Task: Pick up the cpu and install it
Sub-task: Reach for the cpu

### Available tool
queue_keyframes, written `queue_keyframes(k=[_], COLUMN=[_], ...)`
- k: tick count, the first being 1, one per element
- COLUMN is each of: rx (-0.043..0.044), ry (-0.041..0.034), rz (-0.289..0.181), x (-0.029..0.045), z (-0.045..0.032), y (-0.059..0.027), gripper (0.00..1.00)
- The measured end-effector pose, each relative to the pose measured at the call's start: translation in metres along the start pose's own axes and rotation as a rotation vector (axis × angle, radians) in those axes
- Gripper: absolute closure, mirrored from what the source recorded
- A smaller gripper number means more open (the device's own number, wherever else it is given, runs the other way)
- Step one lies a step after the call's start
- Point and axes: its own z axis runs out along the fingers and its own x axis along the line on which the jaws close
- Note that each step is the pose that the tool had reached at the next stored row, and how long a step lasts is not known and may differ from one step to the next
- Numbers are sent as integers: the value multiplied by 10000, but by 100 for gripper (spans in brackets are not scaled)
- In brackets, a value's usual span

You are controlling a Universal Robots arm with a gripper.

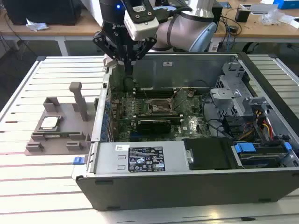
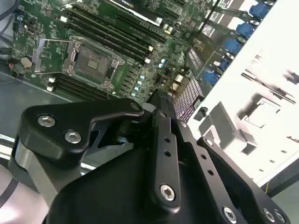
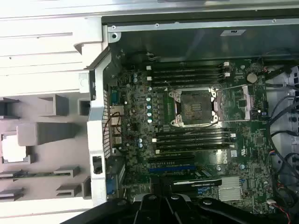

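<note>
Tool (image 1: 127, 67) clenched empty over case (image 1: 196, 186) wall; cpu (image 1: 49, 122) pocketed in tray (image 1: 65, 114) near counter (image 1: 46, 177) edge on the exterior view's left, socket (image 3: 195, 106) opened ready for it.

The cpu (image 1: 49, 122) is a small flat square chip with a silvery-grey top and a thin darker rim. It lies level, top face up, seated in a recess of the grey tray (image 1: 70, 114). It sits well apart from the gripper (image 1: 128, 73), toward the exterior view's left and lower, and is not held.

White label (image 1: 145, 158) on power supply (image 1: 175, 156), print too small to read
</note>
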Motion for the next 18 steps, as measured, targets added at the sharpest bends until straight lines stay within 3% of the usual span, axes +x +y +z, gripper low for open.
queue_keyframes(k=[1, 3, 6, 8, 15, 18], rx=[1, 0, 0, 0, 0, -1], ry=[1, -1, -1, -2, -3, -3], rz=[0, -1, -1, 0, 0, 0], x=[32, 196, 338, 478, 809, 991], z=[-1, -5, -9, -13, -21, -26], y=[-3, -15, -25, -36, -60, -74], gripper=[89, 89, 89, 89, 89, 89])
